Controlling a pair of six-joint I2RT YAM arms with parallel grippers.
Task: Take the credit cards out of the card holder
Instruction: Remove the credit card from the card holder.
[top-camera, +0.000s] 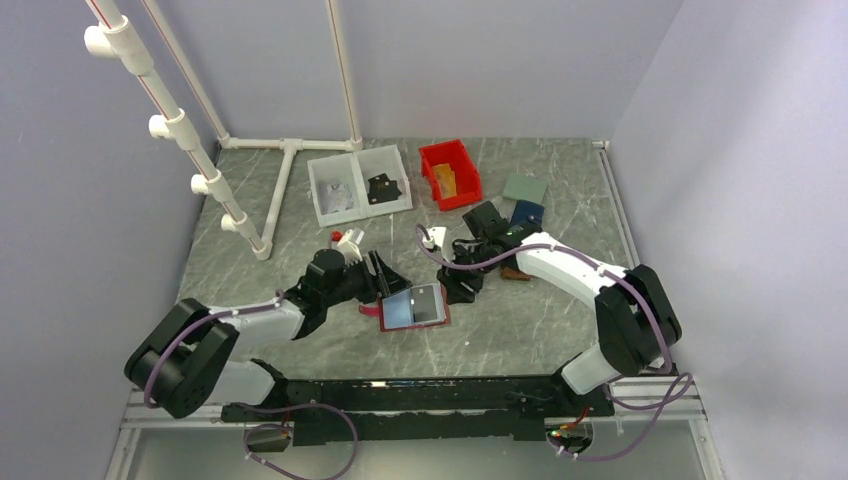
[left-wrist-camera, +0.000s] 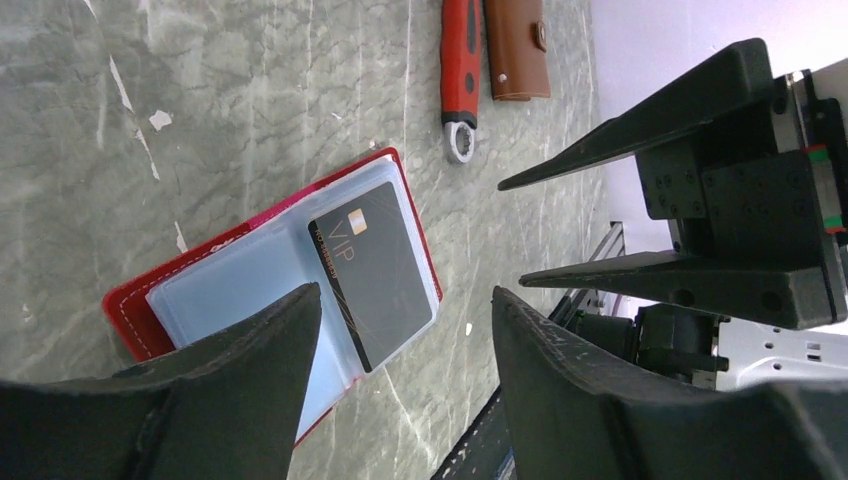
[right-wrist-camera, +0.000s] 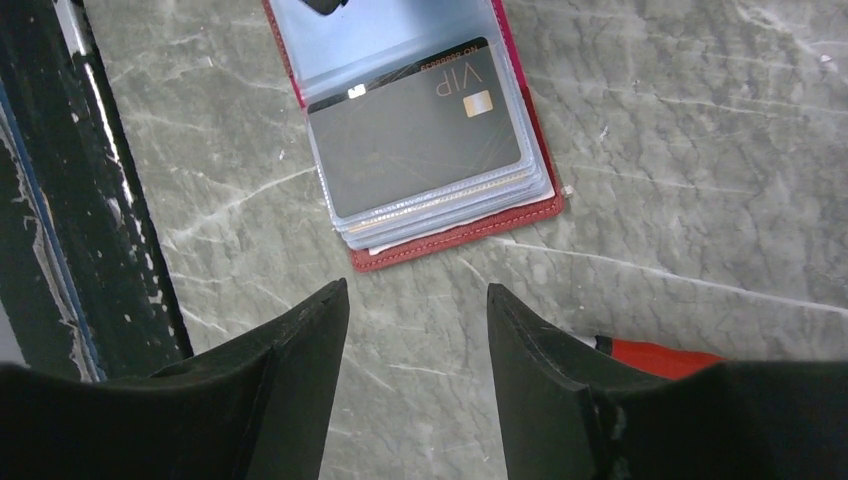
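The left gripper (left-wrist-camera: 405, 300) stands fairly wide, its jaws apart with nothing between them. The right gripper (right-wrist-camera: 417, 290) is a little narrower, also parted and empty. The card holder (right-wrist-camera: 455, 232) lies open and flat on the table (right-wrist-camera: 680, 150) between the two grippers, just ahead of each pair of fingertips. Its clear sleeves face up, and a black card (right-wrist-camera: 415, 135) marked VIP sits in the top sleeve. One left finger overlaps the holder's other page; whether it touches cannot be told. Beyond the left gripper a red-handled wrench (left-wrist-camera: 459, 60) and a brown wallet (left-wrist-camera: 517, 45) lie side by side, apart from the holder. Farther off stand a red bin (top-camera: 449, 172) and a white tray (top-camera: 358, 185).
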